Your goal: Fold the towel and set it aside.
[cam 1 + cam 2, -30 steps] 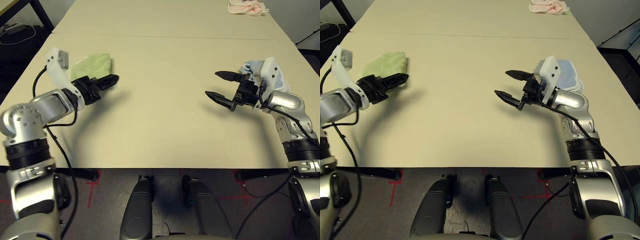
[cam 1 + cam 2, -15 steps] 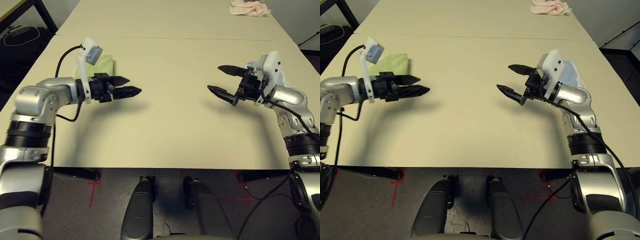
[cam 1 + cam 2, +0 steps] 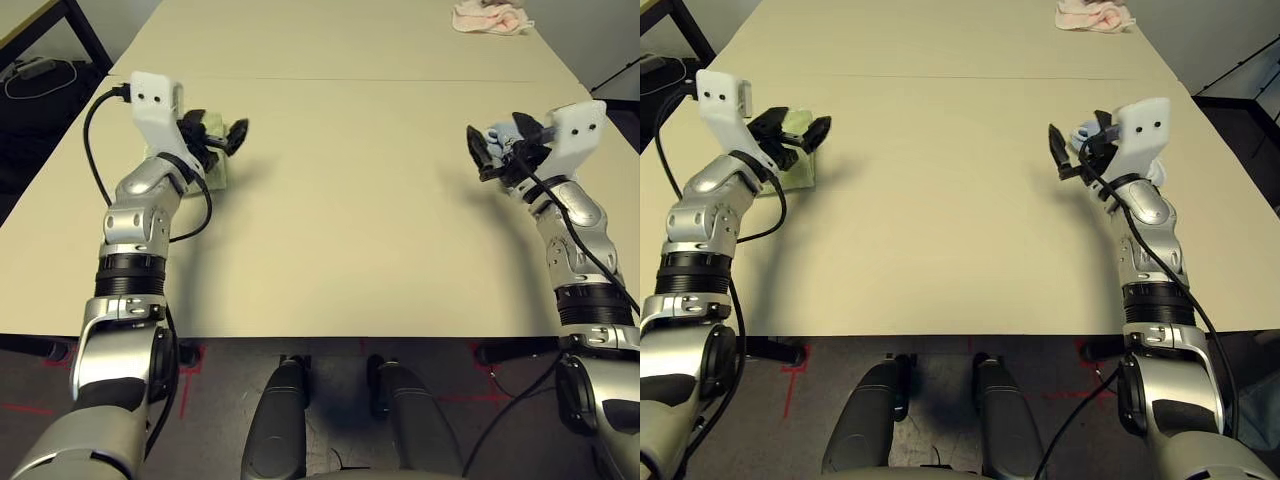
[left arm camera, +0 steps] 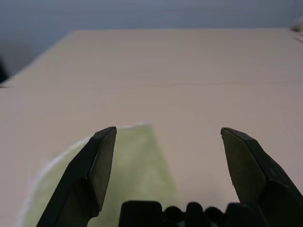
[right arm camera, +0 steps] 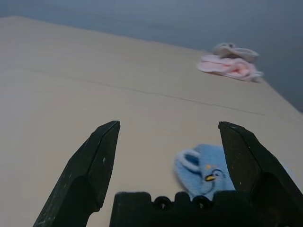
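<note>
Both arms have swung outward from the middle of the beige worktop [image 3: 340,200]. The left hand [image 3: 215,135], a second ago pointing inward with fingers just as wide apart, now points forward with fingers spread above the folded light green terry towel [image 4: 132,170]. The right hand [image 3: 498,148], earlier aimed inward, now points forward above the pale blue towel [image 5: 203,175].
</note>
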